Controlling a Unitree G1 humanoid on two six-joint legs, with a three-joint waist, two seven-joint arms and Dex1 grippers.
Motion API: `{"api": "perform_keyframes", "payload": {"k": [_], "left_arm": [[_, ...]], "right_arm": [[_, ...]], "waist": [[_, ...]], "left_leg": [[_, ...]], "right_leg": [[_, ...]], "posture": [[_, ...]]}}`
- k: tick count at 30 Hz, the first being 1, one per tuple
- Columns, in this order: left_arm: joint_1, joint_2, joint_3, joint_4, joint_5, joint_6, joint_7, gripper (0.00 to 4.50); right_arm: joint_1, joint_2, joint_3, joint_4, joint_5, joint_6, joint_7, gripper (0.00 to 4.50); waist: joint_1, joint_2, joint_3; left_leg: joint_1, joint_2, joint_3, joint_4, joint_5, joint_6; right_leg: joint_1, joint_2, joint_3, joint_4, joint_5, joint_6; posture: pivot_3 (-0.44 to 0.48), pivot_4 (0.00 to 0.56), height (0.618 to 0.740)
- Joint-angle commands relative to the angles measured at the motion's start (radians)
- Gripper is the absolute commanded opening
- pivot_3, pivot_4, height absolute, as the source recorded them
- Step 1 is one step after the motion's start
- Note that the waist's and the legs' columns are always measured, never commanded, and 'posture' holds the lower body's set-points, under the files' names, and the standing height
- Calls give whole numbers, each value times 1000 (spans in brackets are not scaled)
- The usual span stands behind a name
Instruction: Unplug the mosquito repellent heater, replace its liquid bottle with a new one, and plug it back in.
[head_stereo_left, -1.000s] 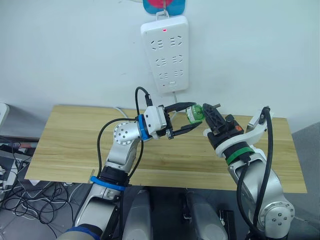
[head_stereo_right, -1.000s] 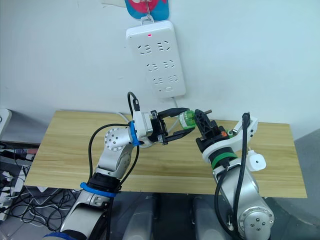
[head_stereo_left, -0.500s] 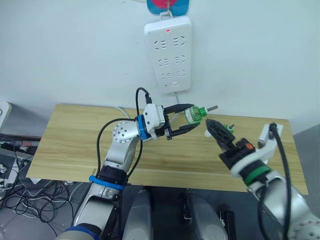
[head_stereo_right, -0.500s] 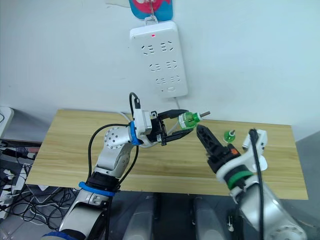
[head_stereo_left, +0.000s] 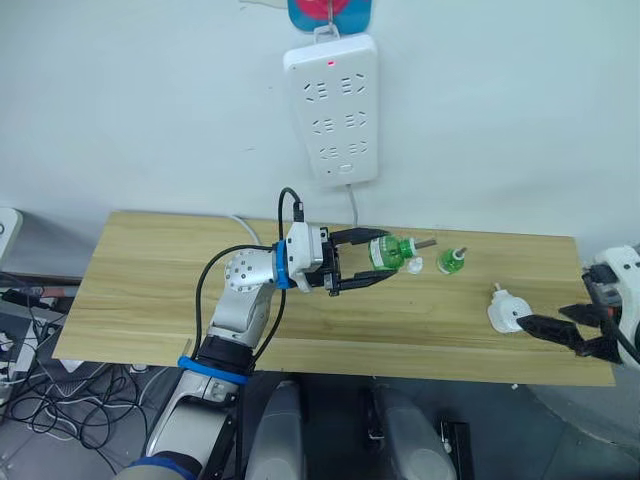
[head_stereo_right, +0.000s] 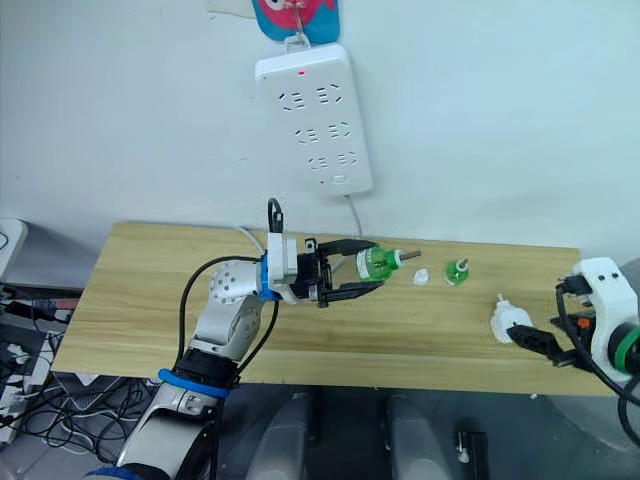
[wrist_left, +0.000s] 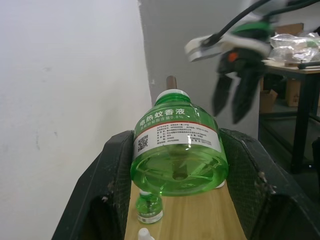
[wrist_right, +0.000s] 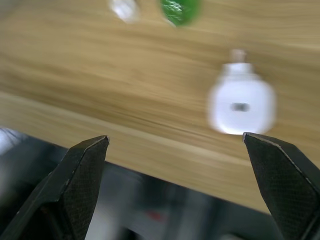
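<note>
The left gripper (head_stereo_left: 362, 263) is holding a full green liquid bottle (head_stereo_left: 388, 252) on its side above the middle of the wooden table (head_stereo_left: 150, 290), fingers clamped on either flank of the bottle, its uncapped wick neck pointing toward the table's right end, apparently so the heater can be fitted over it. The mosquito repellent heater (head_stereo_left: 503, 316) is lying unplugged about midway between the table's front and back edges, close to the right end, prongs pointing toward the back edge. The right gripper (head_stereo_left: 556, 331) is hovering just beside it, fingers spread wide and empty, seemingly lining up to pick the unit up. A second small green bottle (head_stereo_left: 451, 262) is standing upright toward the back edge, likely the spent one set aside, with a small white cap (head_stereo_left: 415, 266) just beside it. The white power strip (head_stereo_left: 331, 108) is hanging on the wall above the back edge, its red light glowing, waiting for the heater's return.
</note>
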Motion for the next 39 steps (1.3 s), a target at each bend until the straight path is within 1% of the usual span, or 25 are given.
{"api": "perform_keyframes", "payload": {"k": [1,3,5,7,9,17,20,27,35,39], "left_arm": [[12,-3,-5,-45,-10,-18,-5,2254],[19,2,-5,-56,-11,-17,-6,2254],[32,9,-8,-70,-10,-18,-12,2254],[44,14,-11,-89,-11,-13,-11,2254],[54,17,-13,-105,-11,-6,-6,2254],[67,24,-18,-129,-10,13,8,2254],[66,26,-19,-133,-10,20,10,2254],[70,36,-16,-153,-14,40,12,2254],[84,49,-18,-182,-19,64,11,2254],[88,57,-14,-191,-21,73,7,2254]], "right_arm": [[-116,-36,155,60,-171,-3,147,4483],[-223,-30,266,106,-275,-13,195,4483],[-339,0,364,161,-364,8,219,4483],[-422,35,432,203,-449,27,228,4483],[-471,74,467,221,-496,68,225,4483],[-582,243,435,242,-523,295,205,4483],[-616,286,442,248,-562,331,202,4483],[-673,348,475,320,-701,318,228,4483],[-717,436,477,383,-802,318,259,4483],[-727,461,472,397,-835,325,279,4483]], "waist": [[1,0,0],[2,0,0],[2,0,1],[2,0,2],[4,0,2],[7,0,3],[8,0,3],[13,1,5],[18,1,10],[24,3,14]], "left_leg": [[0,0,0,0,0,0],[-1,0,-1,0,0,1],[-1,0,-1,0,0,1],[-1,0,-1,0,0,1],[-1,0,-1,0,-1,1],[-1,1,-1,0,-1,1],[-1,1,-2,0,-2,3],[-1,0,-2,0,-2,4],[-1,1,-2,0,-3,4],[-1,0,-1,0,-3,5]], "right_leg": [[0,0,0,0,0,0],[0,0,1,0,0,0],[0,-1,1,-1,0,0],[0,-1,2,-1,0,0],[0,-1,2,-1,0,0],[1,-1,2,0,0,0],[0,-1,2,0,0,0],[0,-1,2,0,0,0],[0,-1,2,0,0,0],[0,-2,3,0,0,0]], "posture": [[-19,362,740],[-13,367,740],[0,379,740],[7,385,740],[10,388,740],[14,402,740],[16,407,740],[28,418,740],[37,429,740],[42,433,740]]}}
